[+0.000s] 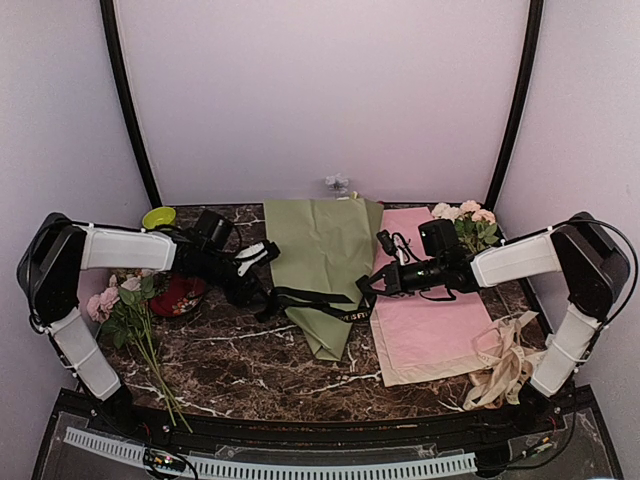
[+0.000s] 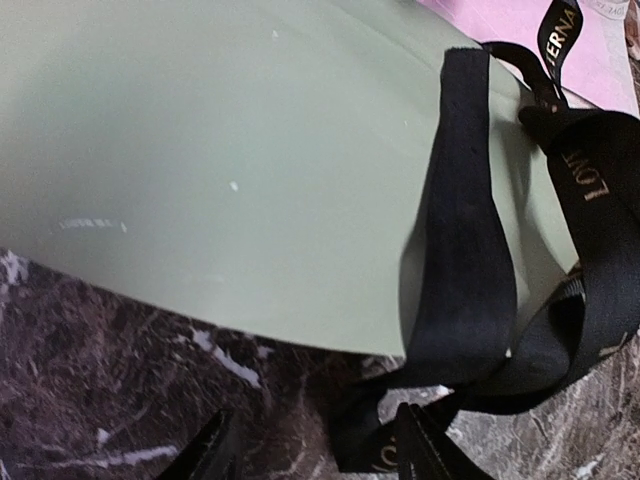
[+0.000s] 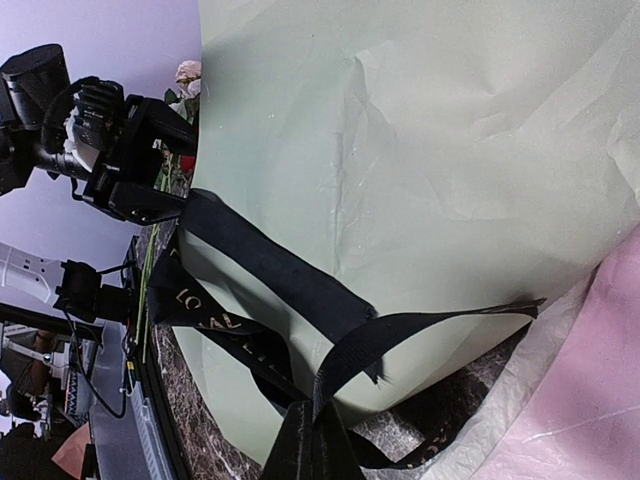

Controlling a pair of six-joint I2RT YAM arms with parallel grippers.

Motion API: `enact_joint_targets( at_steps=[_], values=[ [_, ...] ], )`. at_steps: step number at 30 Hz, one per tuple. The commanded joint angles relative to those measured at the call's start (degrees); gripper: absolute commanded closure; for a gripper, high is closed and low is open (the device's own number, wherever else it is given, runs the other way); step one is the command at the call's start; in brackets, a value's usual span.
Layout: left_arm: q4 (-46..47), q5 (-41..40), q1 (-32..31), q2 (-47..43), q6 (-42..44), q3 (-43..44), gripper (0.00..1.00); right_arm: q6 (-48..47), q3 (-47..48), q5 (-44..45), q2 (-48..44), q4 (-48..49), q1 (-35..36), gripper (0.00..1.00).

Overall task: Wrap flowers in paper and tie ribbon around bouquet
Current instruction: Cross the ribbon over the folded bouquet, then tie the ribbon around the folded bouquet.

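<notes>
The sage-green paper (image 1: 322, 262) lies rolled into a cone in the middle of the table, narrow end toward me. The flowers are in plain sight. The black ribbon (image 1: 312, 297) with pale lettering crosses the cone's waist in loose loops. My right gripper (image 3: 320, 440) is shut on a strand of the ribbon (image 3: 270, 265) at the cone's right edge. My left gripper (image 2: 318, 455) stands open low at the cone's left edge. A loose end of the ribbon (image 2: 465, 250) lies between its fingers (image 2: 425, 445), close to the right one.
A pink sheet (image 1: 432, 318) lies under and right of the cone. Pink-and-white blossoms (image 1: 124, 298) lie at the left, more (image 1: 466, 218) at the back right. A red bowl (image 1: 180, 296), a green bowl (image 1: 158, 216) and a cream ribbon (image 1: 506, 362) sit nearby.
</notes>
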Motion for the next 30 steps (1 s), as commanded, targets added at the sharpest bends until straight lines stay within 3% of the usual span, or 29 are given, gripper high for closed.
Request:
enact_joint_targets(
  at_steps=[1,4,12,18,28,30],
  values=[
    [13.04,1.38,0.17,-1.41,2.98,-4.12,0.47,-0.83,0.67,0.60,-0.93,1.56,0.42,1.00],
    [17.88,3.26,0.16,-2.00,3.20,-6.85,0.49,-1.04,0.35,0.53,-1.16,1.60,0.35,1.00],
    [16.93,5.32,0.20,0.39,4.29,-4.37,0.54,-1.35,0.73,0.35,-1.07,1.28,0.37,1.00],
    [10.17,16.20,0.20,0.21,5.33,-2.80,0.54,-1.82,0.41,0.97,-1.68,0.26,0.40,1.00],
    [6.47,15.43,0.18,3.81,5.79,0.94,0.53,-2.22,0.88,0.99,-1.83,-0.55,0.40,1.00],
    [5.87,16.59,0.20,3.95,5.84,0.98,0.56,-2.56,0.86,1.11,-2.08,-1.24,0.41,1.00]
  ],
)
